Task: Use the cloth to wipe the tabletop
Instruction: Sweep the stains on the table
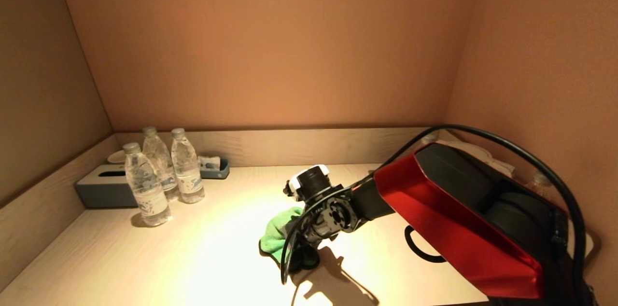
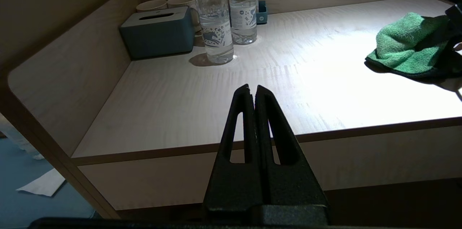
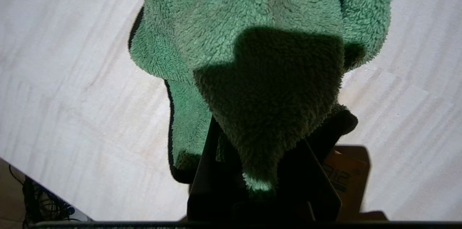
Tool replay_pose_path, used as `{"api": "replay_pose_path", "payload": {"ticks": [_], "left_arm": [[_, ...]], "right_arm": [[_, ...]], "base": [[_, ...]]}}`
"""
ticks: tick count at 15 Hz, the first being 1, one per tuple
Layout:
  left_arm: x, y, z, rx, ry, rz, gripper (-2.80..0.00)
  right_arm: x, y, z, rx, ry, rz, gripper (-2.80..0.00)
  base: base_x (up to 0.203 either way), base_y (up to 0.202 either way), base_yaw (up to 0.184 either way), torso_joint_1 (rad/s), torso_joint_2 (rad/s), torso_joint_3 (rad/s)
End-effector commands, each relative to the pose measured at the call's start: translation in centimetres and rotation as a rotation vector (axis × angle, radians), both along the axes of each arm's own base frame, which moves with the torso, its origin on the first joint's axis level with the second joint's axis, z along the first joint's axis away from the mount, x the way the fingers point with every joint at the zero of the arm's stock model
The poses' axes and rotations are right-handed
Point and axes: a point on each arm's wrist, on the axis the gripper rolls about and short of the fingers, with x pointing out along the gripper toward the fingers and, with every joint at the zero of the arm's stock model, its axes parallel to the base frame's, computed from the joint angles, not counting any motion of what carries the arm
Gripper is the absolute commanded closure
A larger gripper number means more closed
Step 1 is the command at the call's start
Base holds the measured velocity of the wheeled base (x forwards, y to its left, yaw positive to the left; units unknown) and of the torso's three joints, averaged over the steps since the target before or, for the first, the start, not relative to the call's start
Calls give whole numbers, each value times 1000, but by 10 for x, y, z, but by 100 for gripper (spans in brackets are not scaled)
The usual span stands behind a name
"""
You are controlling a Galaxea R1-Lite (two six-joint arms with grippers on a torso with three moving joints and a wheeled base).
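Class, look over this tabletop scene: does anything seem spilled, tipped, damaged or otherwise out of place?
Nothing stands out. The three water bottles stand upright beside the tissue box. The green cloth lies bunched on the tabletop, held by the right gripper. The left gripper waits off the table's front edge.

pale wood tabletop [image 1: 203,257] carries three water bottles [image 1: 145,185] beside a grey tissue box [image 1: 101,190], a small blue tray [image 1: 215,168], perhaps two cups [image 2: 168,2] behind, and a crumpled green cloth [image 1: 277,233].
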Motion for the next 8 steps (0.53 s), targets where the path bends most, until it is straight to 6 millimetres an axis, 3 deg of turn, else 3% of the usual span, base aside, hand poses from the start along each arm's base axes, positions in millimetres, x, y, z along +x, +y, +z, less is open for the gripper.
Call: {"api": "replay_pose_path", "payload": {"ticks": [1, 8], "left_arm": [[0, 0, 0, 0, 1, 0, 0], [0, 0, 0, 0, 1, 0, 0]], "right_arm": [[15, -8, -18, -44, -3, -55, 0], [28, -22, -17, -85, -42, -142, 0]], "base": [[0, 0, 0, 0, 0, 0], [0, 0, 0, 0, 0, 0]]}}
